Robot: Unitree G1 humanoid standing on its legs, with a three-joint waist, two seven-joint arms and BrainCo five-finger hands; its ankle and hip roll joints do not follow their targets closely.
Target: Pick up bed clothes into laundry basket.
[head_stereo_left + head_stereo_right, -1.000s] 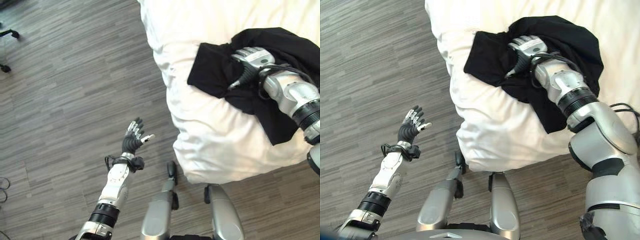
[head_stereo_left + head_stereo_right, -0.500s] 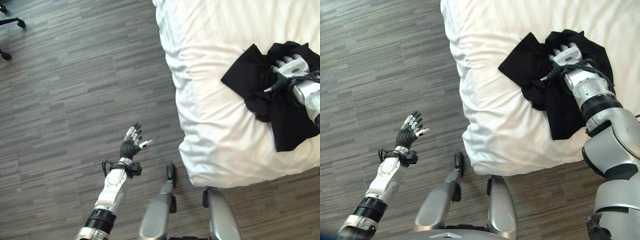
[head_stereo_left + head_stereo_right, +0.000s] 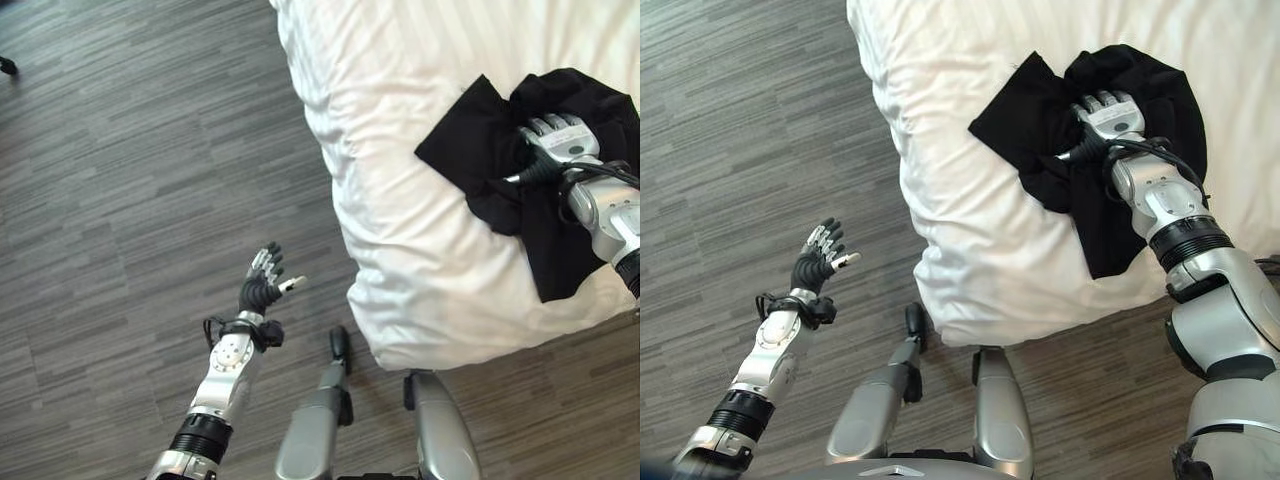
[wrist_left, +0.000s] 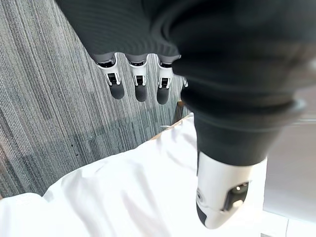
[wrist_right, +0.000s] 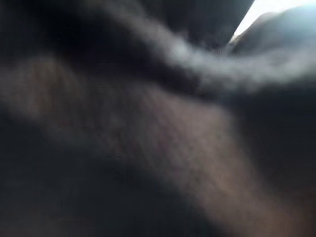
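Note:
A black garment (image 3: pixel 480 160) lies bunched on the white bed (image 3: pixel 390 120), near the bed's front corner. My right hand (image 3: pixel 556 142) rests on top of it with its fingers lying open on the cloth and its thumb pressed into a fold. A strip of the garment (image 3: pixel 1110 235) trails from the hand toward the bed's front edge. In the right wrist view, dark cloth (image 5: pixel 148 138) sits right against the camera. My left hand (image 3: pixel 262 285) hangs open over the floor, well left of the bed, holding nothing. Its fingers (image 4: pixel 140 89) are straight.
Grey wood-pattern floor (image 3: pixel 130 200) spreads to the left of the bed. The bed's rounded corner (image 3: pixel 375 330) overhangs just ahead of me.
The garment is still a loose bundle gathered under my right hand. The view has shifted. My left hand holds the same pose.

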